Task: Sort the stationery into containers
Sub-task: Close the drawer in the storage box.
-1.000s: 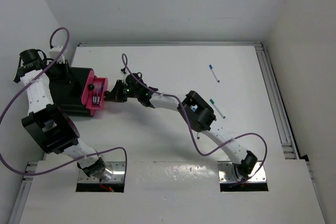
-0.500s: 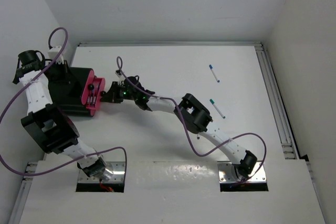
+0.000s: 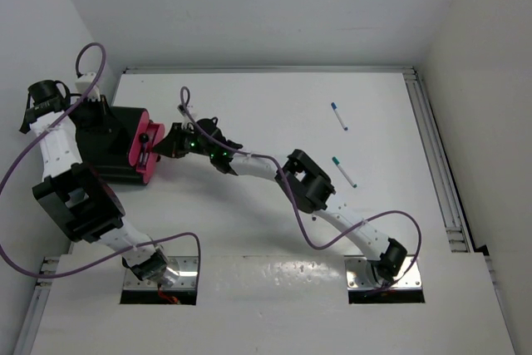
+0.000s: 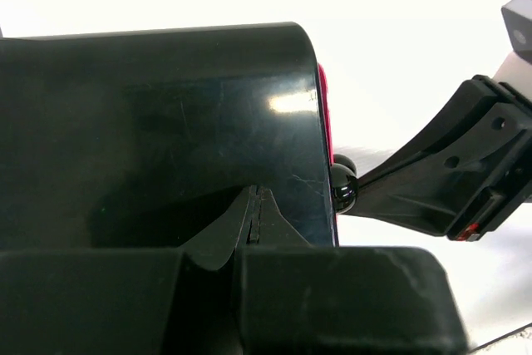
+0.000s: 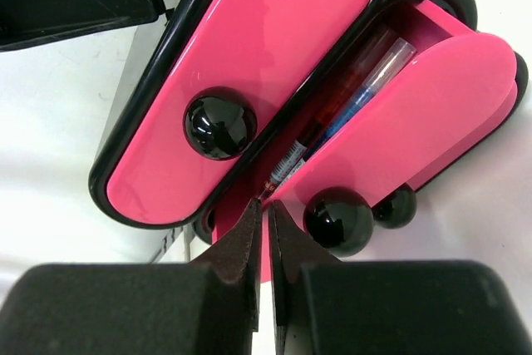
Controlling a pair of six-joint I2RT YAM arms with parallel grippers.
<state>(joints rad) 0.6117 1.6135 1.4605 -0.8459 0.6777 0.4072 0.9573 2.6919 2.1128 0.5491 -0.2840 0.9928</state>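
Note:
The black box (image 3: 108,143) stands at the table's left with the magenta-pink tray (image 3: 146,152) at its right side. In the right wrist view the tray (image 5: 432,89) is a part-open pink drawer with red and blue pens (image 5: 349,101) inside. My right gripper (image 3: 169,142) is shut and empty, its tips (image 5: 264,209) at the drawer's edge between black knobs (image 5: 338,220). My left gripper (image 3: 96,114) is shut, its tips (image 4: 256,205) against the black box (image 4: 166,122). Two white pens (image 3: 339,115) (image 3: 344,171) lie on the table at the right.
The table's left wall is close behind the black box. A rail (image 3: 436,155) runs along the table's right edge. The right arm's elbow (image 3: 307,179) and purple cable stretch across the middle. The right gripper body (image 4: 465,180) shows in the left wrist view.
My right gripper has moved left up to the pink tray, and the tray has shifted a little left towards the black box. The left arm has hardly moved.

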